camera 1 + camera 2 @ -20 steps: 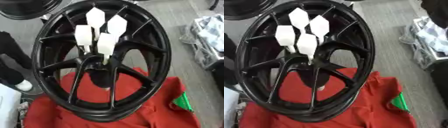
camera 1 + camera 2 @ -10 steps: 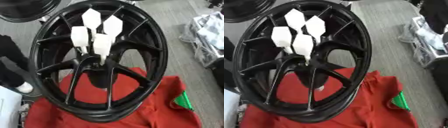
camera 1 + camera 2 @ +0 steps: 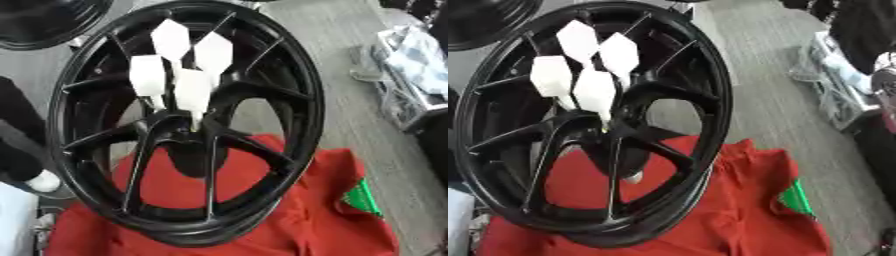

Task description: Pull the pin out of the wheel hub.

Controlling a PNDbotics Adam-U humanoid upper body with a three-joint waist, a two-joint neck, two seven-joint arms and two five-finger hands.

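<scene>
A large glossy black multi-spoke wheel (image 3: pixel 184 125) stands tilted across most of the view, its lower rim resting on a crumpled red cloth (image 3: pixel 306 210) that covers the 6 o'clock part of the scene. At the wheel's centre sits the black hub (image 3: pixel 179 132), and out of it, toward 12 o'clock, stick four white flat paddle-shaped pins (image 3: pixel 192 90), bunched close together with their thin stems running down into the hub; all four are still seated there. A small bright green piece (image 3: pixel 360 199) lies at the cloth's edge at about 4 o'clock. Grey floor (image 3: pixel 350 125) shows at 3 o'clock, and a cluttered pile of pale and dark things (image 3: pixel 411 75) lies at about 2 o'clock. Part of another black wheel (image 3: pixel 44 22) shows at 11 o'clock. Neither robot hand appears in either view, so their fingers cannot be judged.
</scene>
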